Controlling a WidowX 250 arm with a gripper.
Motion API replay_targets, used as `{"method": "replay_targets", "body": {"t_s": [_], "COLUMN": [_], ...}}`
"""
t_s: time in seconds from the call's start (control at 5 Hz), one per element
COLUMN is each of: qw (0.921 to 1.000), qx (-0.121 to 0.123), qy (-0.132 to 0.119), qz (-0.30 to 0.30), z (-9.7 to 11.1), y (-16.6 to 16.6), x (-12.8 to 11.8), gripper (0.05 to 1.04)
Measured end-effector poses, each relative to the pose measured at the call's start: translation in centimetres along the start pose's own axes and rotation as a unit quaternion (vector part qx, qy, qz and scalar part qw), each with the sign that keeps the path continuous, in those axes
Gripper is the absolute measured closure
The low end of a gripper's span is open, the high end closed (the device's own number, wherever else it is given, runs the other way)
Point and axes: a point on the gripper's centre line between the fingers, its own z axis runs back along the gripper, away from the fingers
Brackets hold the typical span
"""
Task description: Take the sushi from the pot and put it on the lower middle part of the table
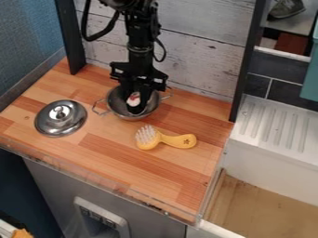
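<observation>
A black claw is at the sushi inside the pot, far on the counter, its opening and hold impossible to tell, so a shallow grip could drop the sushi, or low sideways travel drag the pot.

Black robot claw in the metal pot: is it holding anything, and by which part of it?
That can't be told. The gripper is down in the pot, right at the sushi, but no hold on it can be made out.
</observation>
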Motion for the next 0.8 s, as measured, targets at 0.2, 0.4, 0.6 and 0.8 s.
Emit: {"method": "replay_targets", "body": {"t_s": [0.2,0.4,0.6,0.8], "qw": [0.9998,0.9984,0.9968,0.9956], "qx": [-0.013,0.002,0.02,0.019], "qy": [-0.014,-0.045,-0.055,-0.068], "qz": [0.009,0.033,0.055,0.062], "z": [1.5,4.1,5.8,7.0], "y": [0.4,1.2,1.8,1.9], "x": [-0.2,-0.9,-2.8,-5.1], "gripper": [0.678,0.678,0.678,0.678]}}
